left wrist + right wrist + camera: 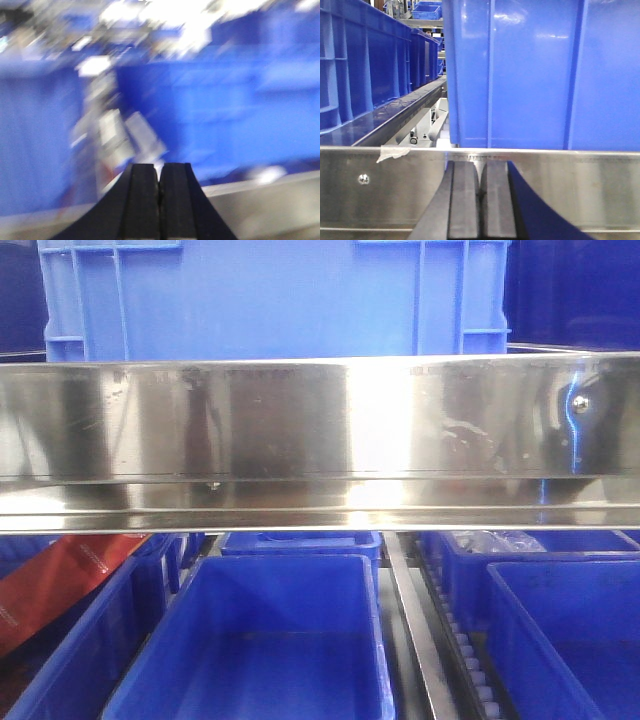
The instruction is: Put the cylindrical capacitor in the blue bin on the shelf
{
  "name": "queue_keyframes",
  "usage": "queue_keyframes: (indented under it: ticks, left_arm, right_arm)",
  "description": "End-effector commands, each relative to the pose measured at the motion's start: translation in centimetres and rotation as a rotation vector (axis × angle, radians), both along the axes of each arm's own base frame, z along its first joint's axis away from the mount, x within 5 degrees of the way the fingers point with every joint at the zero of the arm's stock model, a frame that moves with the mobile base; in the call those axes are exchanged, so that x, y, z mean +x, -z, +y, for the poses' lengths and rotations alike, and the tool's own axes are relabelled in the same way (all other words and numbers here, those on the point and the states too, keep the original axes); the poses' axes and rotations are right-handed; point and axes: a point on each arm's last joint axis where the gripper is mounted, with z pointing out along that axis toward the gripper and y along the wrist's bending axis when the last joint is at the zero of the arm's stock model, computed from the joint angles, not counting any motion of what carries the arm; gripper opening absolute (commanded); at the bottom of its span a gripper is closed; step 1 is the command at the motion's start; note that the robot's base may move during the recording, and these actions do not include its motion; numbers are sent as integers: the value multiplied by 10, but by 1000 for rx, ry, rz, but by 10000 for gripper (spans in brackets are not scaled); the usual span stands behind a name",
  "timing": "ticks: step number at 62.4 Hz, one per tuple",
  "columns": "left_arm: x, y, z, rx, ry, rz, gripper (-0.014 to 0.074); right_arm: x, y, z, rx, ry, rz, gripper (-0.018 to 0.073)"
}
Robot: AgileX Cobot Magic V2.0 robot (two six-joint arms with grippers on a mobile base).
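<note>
Below the shiny stainless-steel shelf rail [320,420] sits an open blue plastic bin [250,640]. Right gripper [480,200] faces rail w/ fingers together, nothing seen between; left gripper [159,200] also closed, view blurred. Cylindrical capacitor not visible, so direction, axis, nearer arm can't be judged.

No legible text or labels anywhere

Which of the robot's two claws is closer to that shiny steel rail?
Likely right: the right gripper sits directly against the steel rail; the left gripper faces blurred blue bins.
</note>
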Motion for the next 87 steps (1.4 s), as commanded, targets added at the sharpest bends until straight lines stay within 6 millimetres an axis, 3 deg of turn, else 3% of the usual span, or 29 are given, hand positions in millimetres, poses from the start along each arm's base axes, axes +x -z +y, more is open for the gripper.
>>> queue_keyframes:
  ticks: [1,15,18,23,87]
  left_arm:
    - [0,10,6,16,-108,24,-111]
    - [7,51,8,-56,-202,-174,-111]
    - [6,50,8,-69,-199,-210,-111]
    - [7,57,9,-71,-206,-122,-111]
    - [7,57,6,-76,-154,-122,-111]
  right_arm:
    - [0,-2,-1,-13,9,-24,-168]
    - [0,-2,-1,-13,9,-24,-168]
    - [0,-2,-1,-13,9,-24,-168]
    - [0,-2,-1,-13,9,-24,-168]
    - [0,-2,-1,-13,9,-24,-168]
